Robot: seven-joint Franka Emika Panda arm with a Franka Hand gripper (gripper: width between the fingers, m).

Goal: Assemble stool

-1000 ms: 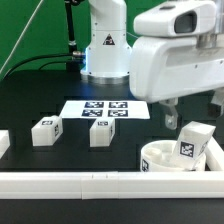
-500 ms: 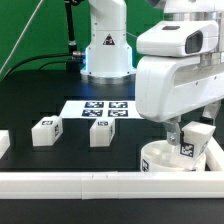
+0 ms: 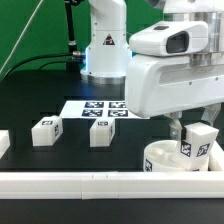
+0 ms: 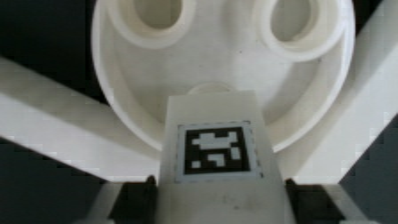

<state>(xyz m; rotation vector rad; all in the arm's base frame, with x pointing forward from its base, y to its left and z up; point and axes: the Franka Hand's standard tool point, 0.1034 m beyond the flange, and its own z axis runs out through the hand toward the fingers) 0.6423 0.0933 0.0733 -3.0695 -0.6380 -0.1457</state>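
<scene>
The white round seat disc (image 3: 168,160) lies at the exterior view's right, against the front rail. My gripper (image 3: 190,128) is shut on a blocky white tagged leg (image 3: 196,143) and holds it tilted over the seat's rim. In the wrist view the leg (image 4: 221,140) fills the middle between my two dark fingers (image 4: 143,203), with the seat (image 4: 143,70) and its two round holes beyond it. Two more tagged legs (image 3: 46,131) (image 3: 102,133) stand loose on the black table at the exterior view's left and middle.
The marker board (image 3: 96,109) lies flat behind the loose legs, in front of the robot base (image 3: 104,45). A long white rail (image 3: 80,181) runs along the table's front edge. A white block end (image 3: 4,144) shows at the far left edge.
The arm has lowered, carrying the leg with it over the seat. The two loose legs have not moved.
</scene>
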